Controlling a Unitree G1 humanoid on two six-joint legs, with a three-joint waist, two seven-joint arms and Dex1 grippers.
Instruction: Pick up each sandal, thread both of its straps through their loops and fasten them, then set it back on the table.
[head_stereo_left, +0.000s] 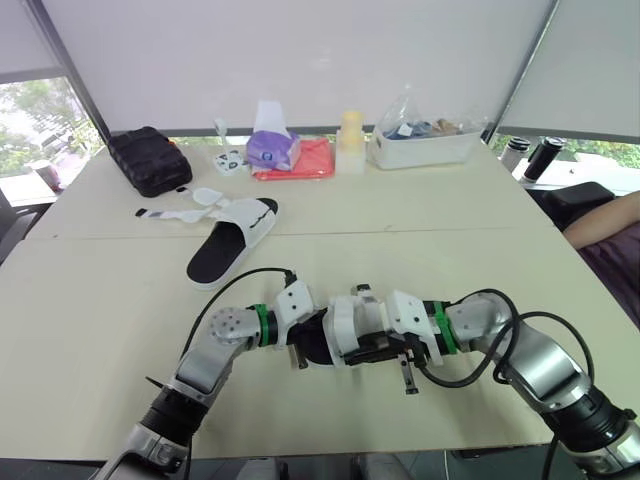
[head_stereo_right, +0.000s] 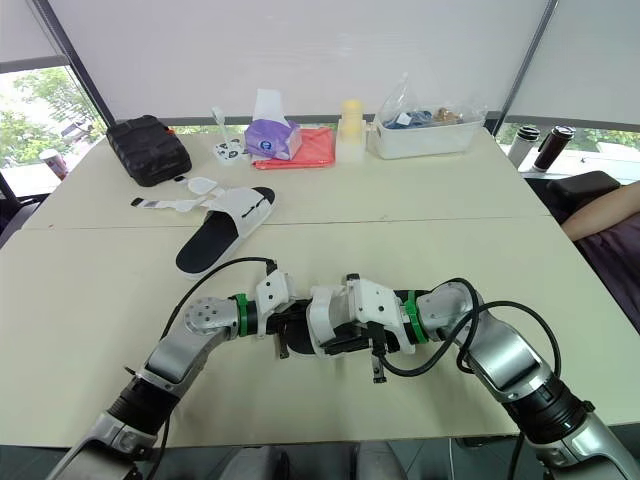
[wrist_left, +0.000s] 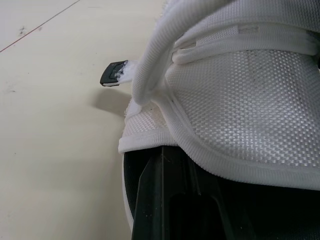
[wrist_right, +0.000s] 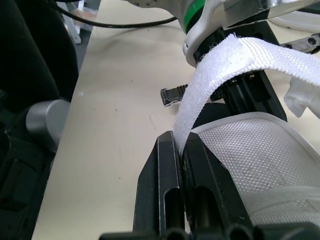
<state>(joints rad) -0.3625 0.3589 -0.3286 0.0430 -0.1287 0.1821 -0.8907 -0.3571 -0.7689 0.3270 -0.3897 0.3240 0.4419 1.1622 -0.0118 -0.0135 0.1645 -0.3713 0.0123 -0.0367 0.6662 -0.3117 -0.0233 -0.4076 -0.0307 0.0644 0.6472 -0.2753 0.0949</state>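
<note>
White roller blinds (head_stereo_left: 300, 50) hang behind a pale cream table (head_stereo_left: 100, 320). Along its far edge are a black zip case (head_stereo_left: 148, 158), a purple tissue box (head_stereo_left: 272, 148) whose print is too small to read, a red cloth (head_stereo_left: 310, 160), a yellow-topped bottle (head_stereo_left: 350, 135) and a clear tub (head_stereo_left: 425, 145) of small items. Two dark tumblers (head_stereo_right: 540, 147) stand past the right corner, near a person's arm (head_stereo_left: 605, 220).

Close to the near edge, one sandal (head_stereo_left: 352, 322), with a white mesh upper and a black footbed, sits between the two grippers. The right gripper (wrist_right: 181, 142) has its fingers pinched tight on the sandal's white hook-and-loop strap (wrist_right: 220, 70), which rises from between them. The left gripper (head_stereo_left: 298, 348) is pressed against the other end of the sandal; its grip cannot be told. A black tab (wrist_left: 114, 74) ends another strap beside the mesh.

The second sandal (head_stereo_left: 232, 238) lies flat farther back on the left, its straps (head_stereo_left: 175, 212) spread open on the table.
</note>
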